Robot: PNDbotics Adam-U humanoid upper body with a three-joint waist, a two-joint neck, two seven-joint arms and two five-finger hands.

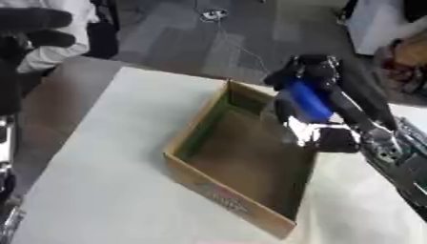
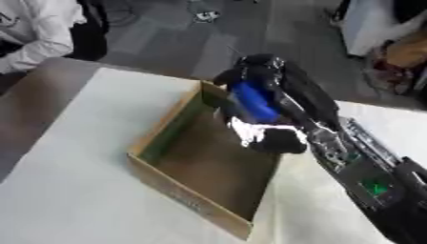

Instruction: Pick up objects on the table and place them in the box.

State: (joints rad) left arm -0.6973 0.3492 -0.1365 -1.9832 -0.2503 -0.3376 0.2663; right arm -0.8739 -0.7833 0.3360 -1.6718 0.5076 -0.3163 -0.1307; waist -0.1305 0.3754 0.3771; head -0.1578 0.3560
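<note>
Cardboard box (image 1: 225,200), open-topped with a brown floor that looks bare and a greenish inner wall, sits on the white desk (image 1: 92,190) directly below and to the left of the right hand (image 2: 275,119), its near corner toward the camera. That hand hangs over the box's far right rim with fingers curled round a blue object (image 2: 254,102), elongated and glossy, so the placing step seems under way; next it needs to lower inside the walls and uncurl. At the view's upper left edge a dark blurred shape may be the left hand, fingers unreadable.
</note>
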